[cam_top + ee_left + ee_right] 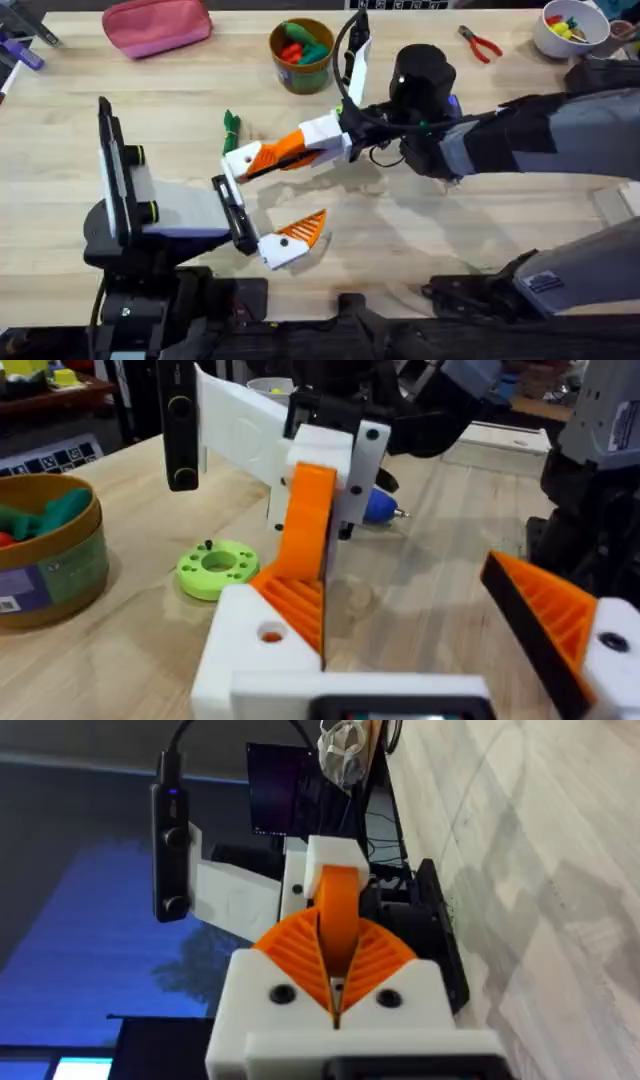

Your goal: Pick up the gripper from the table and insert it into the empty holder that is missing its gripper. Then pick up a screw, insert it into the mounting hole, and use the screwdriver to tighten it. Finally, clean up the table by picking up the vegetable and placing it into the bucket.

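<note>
Seating the gripper [338,920] squarely calls for the right gripper [268,156], clenched on that orange tip, to keep it aligned against the holder [322,460] on the left gripper [262,226], whose fingers stand spread. Push slowly; any tilt will likely jam it.

You have a pink fabric pouch [157,25] at eleven o'clock, red-handled pliers [481,44] and a white bowl [569,30] toward one o'clock.
</note>
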Robot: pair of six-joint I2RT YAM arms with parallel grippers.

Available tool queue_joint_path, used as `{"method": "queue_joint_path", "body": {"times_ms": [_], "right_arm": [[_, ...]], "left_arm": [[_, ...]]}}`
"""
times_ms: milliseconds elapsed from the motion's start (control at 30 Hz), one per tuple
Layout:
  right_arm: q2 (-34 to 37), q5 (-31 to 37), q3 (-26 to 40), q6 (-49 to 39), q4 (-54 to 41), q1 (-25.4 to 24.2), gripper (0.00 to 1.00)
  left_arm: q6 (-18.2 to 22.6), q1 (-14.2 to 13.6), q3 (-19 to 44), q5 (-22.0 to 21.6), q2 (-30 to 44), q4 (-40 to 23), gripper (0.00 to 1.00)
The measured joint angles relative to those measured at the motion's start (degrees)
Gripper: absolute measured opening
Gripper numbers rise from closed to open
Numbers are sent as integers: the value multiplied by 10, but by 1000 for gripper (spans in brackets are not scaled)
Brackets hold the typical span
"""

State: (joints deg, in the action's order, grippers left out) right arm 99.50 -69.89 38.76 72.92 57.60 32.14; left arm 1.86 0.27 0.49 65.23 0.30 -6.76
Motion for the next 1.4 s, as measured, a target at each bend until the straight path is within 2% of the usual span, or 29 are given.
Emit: {"method": "queue_joint_path", "body": {"times_ms": [1200, 1233, 1400], "right_arm": [[0, -1, 12, 2, -27, 1, 13], [0, 0, 12, 2, -28, 1, 79], [0, 7, 12, 1, -31, 7, 783]], "left_arm": [[-2, 2, 0, -4, 0, 1, 986], [-2, 2, 0, -4, 0, 1, 986], [-1, 0, 0, 0, 0, 0, 986]]}}
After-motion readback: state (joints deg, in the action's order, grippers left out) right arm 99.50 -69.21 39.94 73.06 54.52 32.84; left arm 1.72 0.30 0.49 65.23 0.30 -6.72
